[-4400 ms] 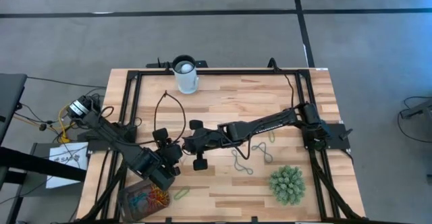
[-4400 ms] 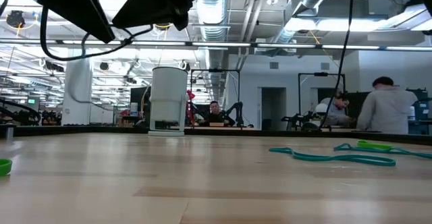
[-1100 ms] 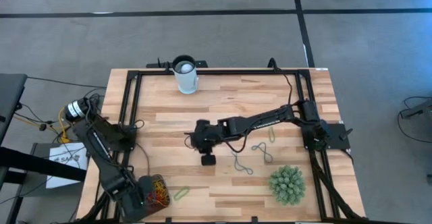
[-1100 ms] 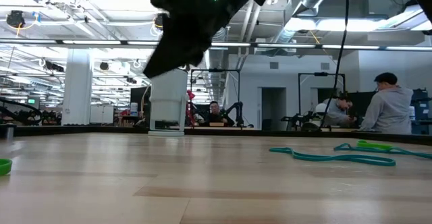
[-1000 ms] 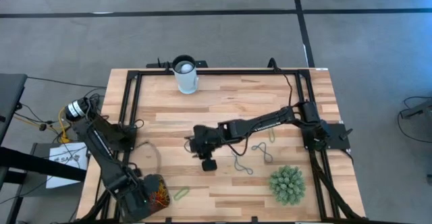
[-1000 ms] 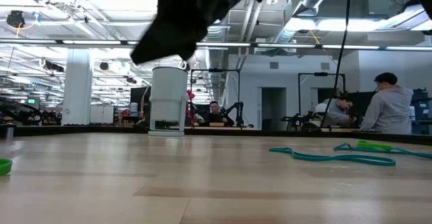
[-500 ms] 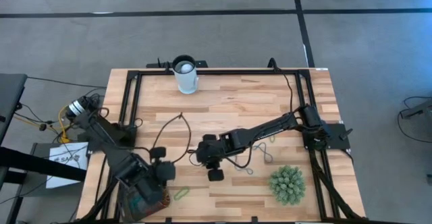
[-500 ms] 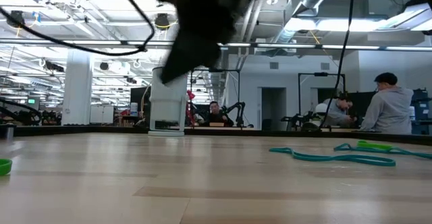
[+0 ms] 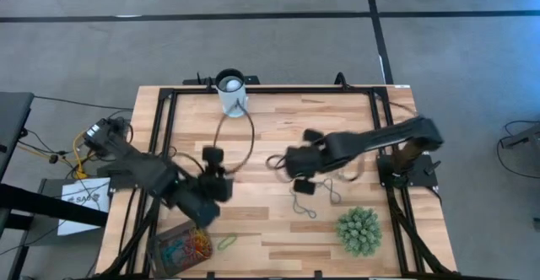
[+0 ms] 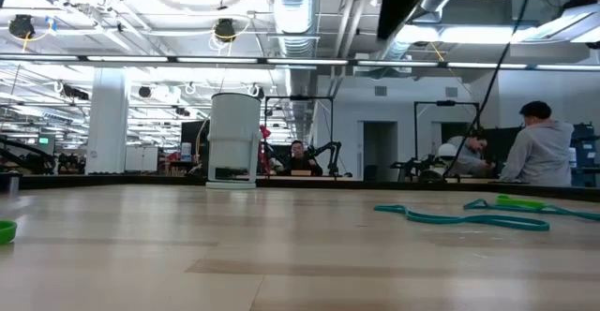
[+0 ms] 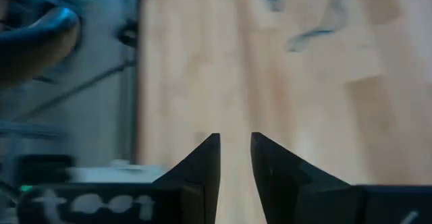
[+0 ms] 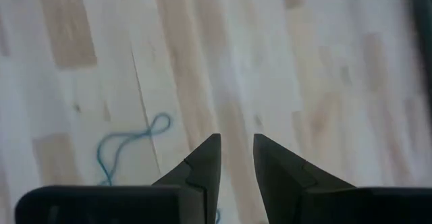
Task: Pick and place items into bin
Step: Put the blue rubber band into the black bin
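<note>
Bin (image 9: pixel 179 247) at lower left of high view, holding coloured bands. Loose cords (image 9: pixel 305 202) lower centre-right, near plant ball (image 9: pixel 359 231). Left gripper (image 11: pixel 235 158) and right gripper (image 12: pixel 235 158) slightly parted, holding nothing. Risk: thin flat cords slipping from pinch; snagging 2 together.

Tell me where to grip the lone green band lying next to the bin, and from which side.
Come straight down from above. The green band lies flat on the table, right of the bin, so nothing stands up to pinch from the side. Straddle one strand of the loop, mid-length, fingers across it. The left gripper looks nearer than the right gripper.
</note>
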You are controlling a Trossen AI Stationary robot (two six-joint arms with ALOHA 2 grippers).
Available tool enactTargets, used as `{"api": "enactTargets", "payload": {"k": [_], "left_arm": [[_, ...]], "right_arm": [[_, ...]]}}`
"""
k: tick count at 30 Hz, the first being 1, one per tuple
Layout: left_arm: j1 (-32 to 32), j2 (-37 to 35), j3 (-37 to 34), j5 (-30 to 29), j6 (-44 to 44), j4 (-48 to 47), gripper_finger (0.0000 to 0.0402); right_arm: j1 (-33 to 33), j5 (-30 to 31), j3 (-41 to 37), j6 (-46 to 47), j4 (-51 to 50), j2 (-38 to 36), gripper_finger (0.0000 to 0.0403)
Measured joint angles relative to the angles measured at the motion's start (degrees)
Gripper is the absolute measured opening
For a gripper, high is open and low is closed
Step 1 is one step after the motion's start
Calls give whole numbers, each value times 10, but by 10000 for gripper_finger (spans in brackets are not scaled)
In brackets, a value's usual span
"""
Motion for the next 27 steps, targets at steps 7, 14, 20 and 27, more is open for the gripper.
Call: {"api": "enactTargets", "payload": {"k": [7, 14, 20, 27], "left_arm": [[104, -43, 144, -66, 101, -82, 74], [303, -134, -51, 277, 218, 170, 73], [373, -132, -312, 454, 246, 501, 73], [344, -54, -457, 467, 226, 741, 73]], "right_arm": [[25, 102, -18, 59, -38, -166, 83], [40, 82, -246, 66, 149, -272, 83], [39, 7, -454, 138, 354, -261, 83], [37, -8, -525, 180, 441, -154, 83]]}}
